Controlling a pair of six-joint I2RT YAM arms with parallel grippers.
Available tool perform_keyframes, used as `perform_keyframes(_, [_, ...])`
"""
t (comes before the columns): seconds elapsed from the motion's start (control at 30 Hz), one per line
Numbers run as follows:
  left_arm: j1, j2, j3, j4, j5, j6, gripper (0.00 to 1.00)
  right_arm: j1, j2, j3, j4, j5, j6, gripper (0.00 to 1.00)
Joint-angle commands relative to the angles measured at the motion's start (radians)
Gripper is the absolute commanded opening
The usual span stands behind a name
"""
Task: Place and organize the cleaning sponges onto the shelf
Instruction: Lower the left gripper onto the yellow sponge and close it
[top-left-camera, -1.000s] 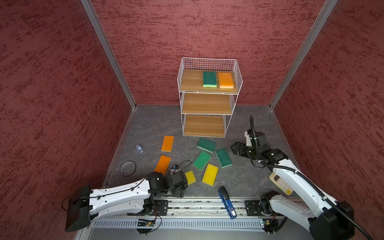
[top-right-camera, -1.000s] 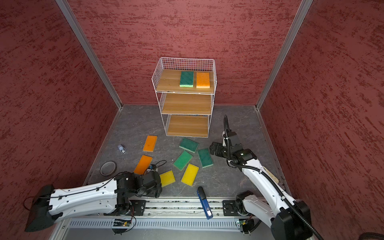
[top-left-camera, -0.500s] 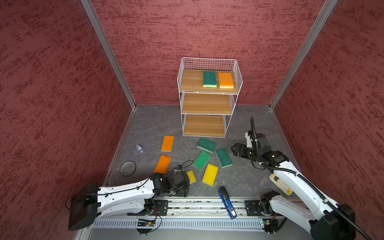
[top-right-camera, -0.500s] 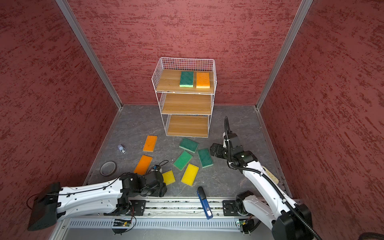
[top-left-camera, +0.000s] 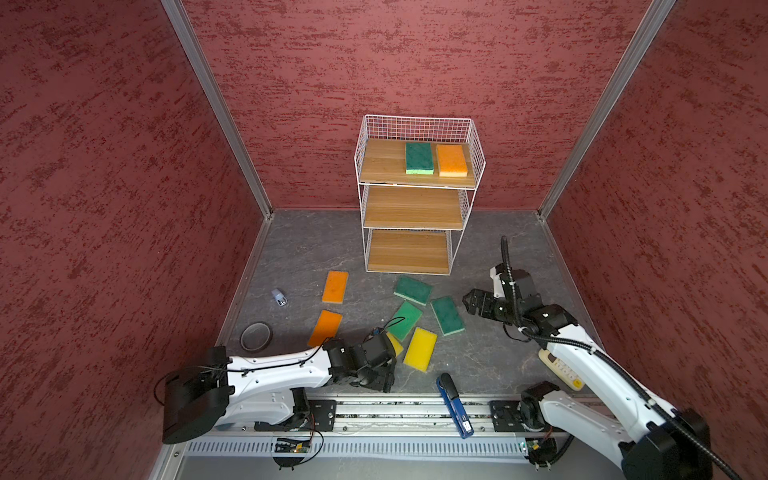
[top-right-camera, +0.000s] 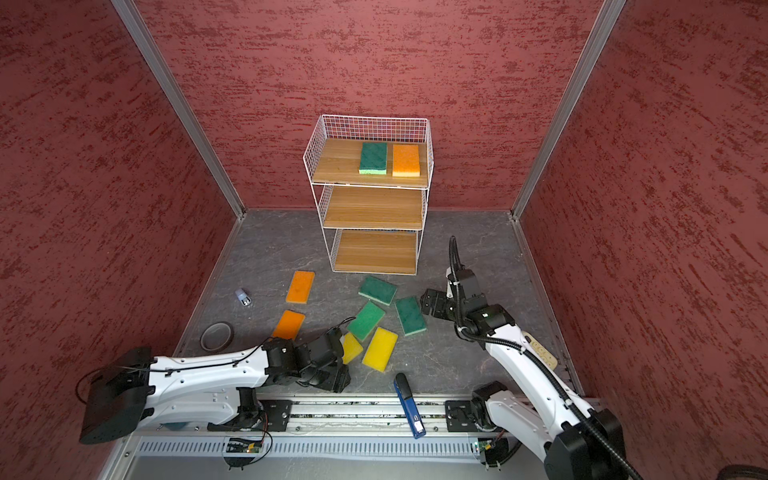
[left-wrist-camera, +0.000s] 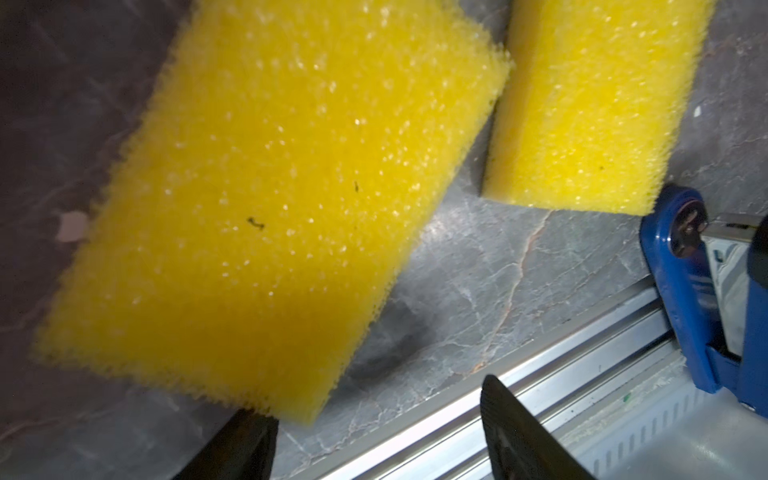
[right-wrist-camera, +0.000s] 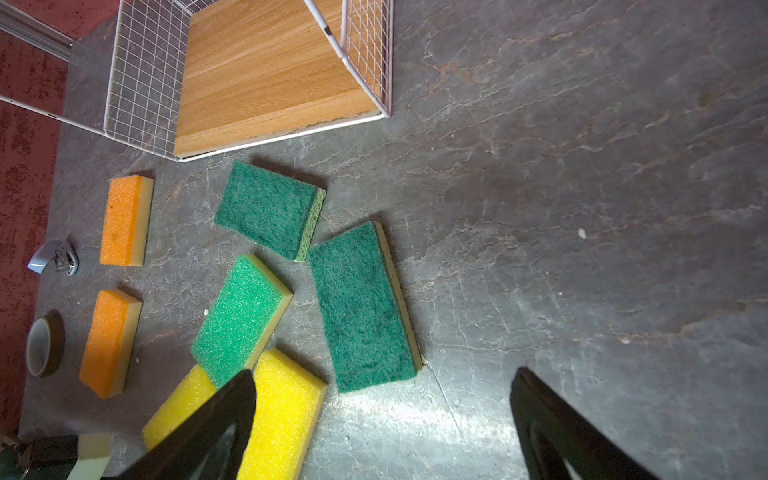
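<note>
The cleaning sponges (top-right-camera: 377, 290) are split between the shelf (top-left-camera: 360, 199) and the grey floor (top-left-camera: 299, 249), and nine show in both top views. Two lie flat, side by side, on the right half of the shelf's top board: a dark green top sponge (top-left-camera: 419, 158) and, just to its right, an orange top sponge (top-left-camera: 452, 160). The other seven lie on the floor in front of the shelf. To the left are the far orange sponge (top-left-camera: 335, 286) and the near orange sponge (top-left-camera: 325, 328), a little apart. In the middle, the far green sponge (top-left-camera: 413, 290) lies nearest the shelf, with the light green sponge (top-left-camera: 404, 320) and the right green sponge (top-left-camera: 447, 315) just in front of it. The light green one's near end meets the small yellow sponge (top-left-camera: 395, 344) and the long yellow sponge (top-left-camera: 420, 348). The left gripper (top-left-camera: 384, 376) sits low by the base rail, partly covering the small yellow sponge. In the left wrist view its jaws stand apart with only floor and rail between them. A corner of that sponge comes close to one finger (left-wrist-camera: 237, 449), but I cannot tell whether they touch. The right gripper (top-left-camera: 471, 301) hangs just right of the right green sponge, its jaws spread wide and holding nothing. A blue stapler (top-left-camera: 455, 405) lies across the rail.
</note>
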Motion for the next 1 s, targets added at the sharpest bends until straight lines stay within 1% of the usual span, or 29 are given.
perform_keyframes(0.0, [-0.003,0.009,0.047,-0.025,0.003,0.051,0.75,-0.011,-0.023,-0.005,0.016,0.019,-0.01,0.96])
perform_keyframes(0.13, [0.018,-0.033,0.07,-0.176,-0.042,0.044,0.76,-0.011,-0.038,-0.008,0.007,0.033,-0.019,0.96])
perform_keyframes(0.2, [0.021,-0.057,0.086,-0.261,-0.091,0.03,0.79,-0.01,-0.041,-0.009,0.006,0.035,-0.023,0.96])
perform_keyframes(0.27, [0.023,-0.066,0.1,-0.322,-0.139,0.029,0.81,-0.011,-0.037,-0.009,0.011,0.035,-0.023,0.96])
perform_keyframes(0.33, [0.025,-0.056,0.114,-0.348,-0.172,0.056,0.84,-0.01,-0.032,-0.009,0.018,0.03,-0.024,0.97])
perform_keyframes(0.4, [0.035,-0.026,0.124,-0.349,-0.195,0.092,0.87,-0.01,-0.028,-0.008,0.019,0.025,-0.021,0.96])
perform_keyframes(0.47, [0.046,0.005,0.131,-0.318,-0.189,0.147,0.91,-0.011,-0.031,-0.006,0.017,0.025,-0.018,0.96])
perform_keyframes(0.53, [0.055,0.042,0.144,-0.295,-0.192,0.188,1.0,-0.011,-0.038,-0.004,0.011,0.026,-0.018,0.97])
perform_keyframes(0.63, [0.068,0.099,0.158,-0.26,-0.195,0.237,0.99,-0.01,-0.043,0.009,-0.011,0.042,-0.021,0.97])
perform_keyframes(0.7, [0.091,0.133,0.176,-0.251,-0.177,0.272,1.0,-0.01,-0.049,0.012,-0.018,0.048,-0.021,0.97])
perform_keyframes(0.8, [0.112,0.162,0.202,-0.241,-0.18,0.321,1.0,-0.011,-0.049,0.014,-0.023,0.05,-0.021,0.97])
perform_keyframes(0.97, [0.146,0.211,0.211,-0.214,-0.131,0.354,1.0,-0.011,-0.055,0.017,-0.033,0.054,-0.019,0.97])
